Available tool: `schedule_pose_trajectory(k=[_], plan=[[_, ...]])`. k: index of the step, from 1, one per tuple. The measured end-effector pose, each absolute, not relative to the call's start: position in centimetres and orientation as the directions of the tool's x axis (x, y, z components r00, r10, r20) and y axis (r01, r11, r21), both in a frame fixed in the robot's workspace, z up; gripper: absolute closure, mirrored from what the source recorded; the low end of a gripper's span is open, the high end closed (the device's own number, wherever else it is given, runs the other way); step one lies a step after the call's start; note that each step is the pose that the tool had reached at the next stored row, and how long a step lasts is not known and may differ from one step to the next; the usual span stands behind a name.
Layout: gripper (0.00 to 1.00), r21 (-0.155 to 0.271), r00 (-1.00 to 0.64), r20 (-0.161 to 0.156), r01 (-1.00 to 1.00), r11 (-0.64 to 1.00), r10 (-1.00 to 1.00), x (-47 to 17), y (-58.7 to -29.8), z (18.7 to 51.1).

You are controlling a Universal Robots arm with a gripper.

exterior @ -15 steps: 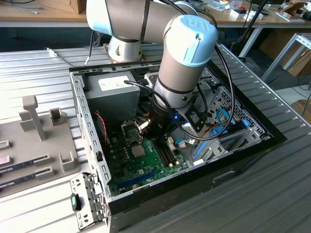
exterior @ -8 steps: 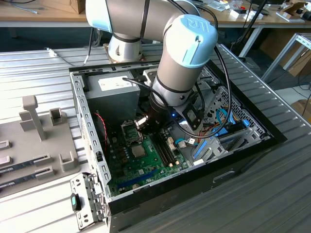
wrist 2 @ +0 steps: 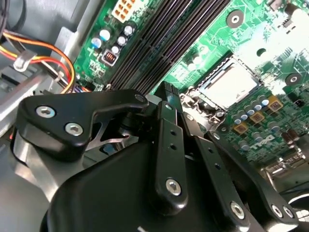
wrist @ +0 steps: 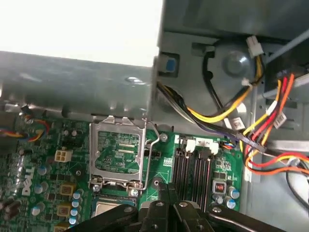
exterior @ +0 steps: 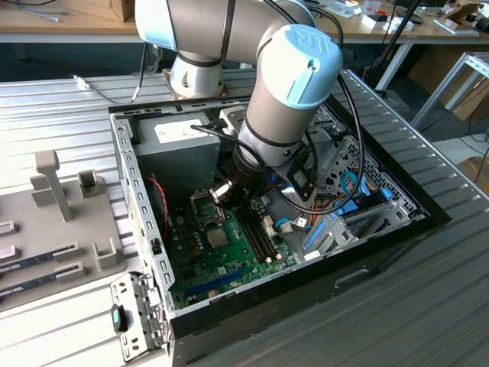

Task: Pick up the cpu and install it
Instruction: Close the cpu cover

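I am holding my gripper (wrist: 168,192) low inside the computer case (exterior: 126,176), just above the green board (exterior: 223,256). Its fingers look drawn together, and I am gripping nothing. In the second wrist view the tips are hanging close to the near edge of the socket (wrist 2: 203,104), between it and the long black memory slots (wrist 2: 164,34).

The cpu (wrist 2: 231,84) is lying just beside my tips, and it appears to be sitting flat in the socket with its silvery top facing up. In the first wrist view I am seeing a sliver of the cpu (wrist: 107,209) below the metal socket lid (wrist: 118,152), which is standing open and not clamping the chip.

I am judging the chip to be placed but not locked down. If it is resting slightly askew, any push from my tips could bend the fine contacts under it. Hovering this close, a small sideways drift could knock the chip out of square or catch the raised lid and its wire lever. The bundle of coloured wires (wrist: 270,116) is lying well apart, so snagging looks unlikely.
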State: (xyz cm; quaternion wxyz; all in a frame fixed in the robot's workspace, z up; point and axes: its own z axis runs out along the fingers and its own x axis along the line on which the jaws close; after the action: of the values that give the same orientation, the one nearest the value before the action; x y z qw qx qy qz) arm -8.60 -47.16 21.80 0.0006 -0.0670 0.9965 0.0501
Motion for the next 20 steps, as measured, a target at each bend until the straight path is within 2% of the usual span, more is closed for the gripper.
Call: schedule_pose_trajectory(k=[2, 20], plan=[[0.89, 0.113, -0.989, -0.009, -0.148, 0.982, -0.148, -8.49, -46.98, 21.79], [0.89, 0.125, -0.886, -0.011, -0.462, 0.878, -0.464, -8.30, -46.75, 21.41]])
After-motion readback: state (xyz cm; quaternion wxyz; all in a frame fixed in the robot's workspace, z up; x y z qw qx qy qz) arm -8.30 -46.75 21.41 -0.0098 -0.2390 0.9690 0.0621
